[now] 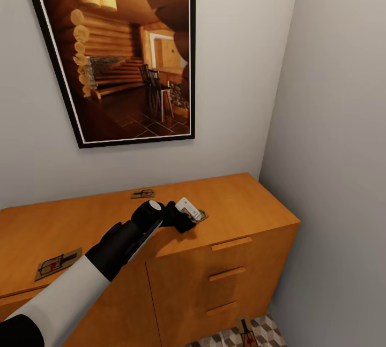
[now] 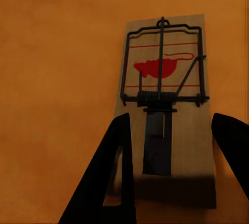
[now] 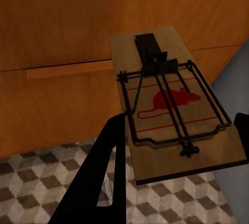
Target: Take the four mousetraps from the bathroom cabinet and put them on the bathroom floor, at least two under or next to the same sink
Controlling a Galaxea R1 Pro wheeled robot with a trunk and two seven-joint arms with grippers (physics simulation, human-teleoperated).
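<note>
The left arm reaches across the top of the orange-brown cabinet (image 1: 230,205), and the left gripper (image 1: 194,215) sits over a mousetrap (image 1: 202,215) near the front edge, hiding most of it in the head view. In the left wrist view that same mousetrap (image 2: 166,105) lies flat on the wood between the two dark fingers (image 2: 111,177), which stand apart on either side of its near end without clearly touching it; the lower end of the board is in shadow. Two more mousetraps rest on the cabinet top: one near the back wall (image 1: 143,194) under the framed cabin picture (image 1: 123,47), one toward the left front (image 1: 58,263). The right gripper (image 3: 176,169) holds a fourth mousetrap (image 3: 174,105), tilted in front of the drawer fronts above the cube-patterned bathroom floor (image 3: 46,182); one finger is cut off at the frame edge. In the head view this trap (image 1: 247,332) is small and partly cropped at the bottom.
</note>
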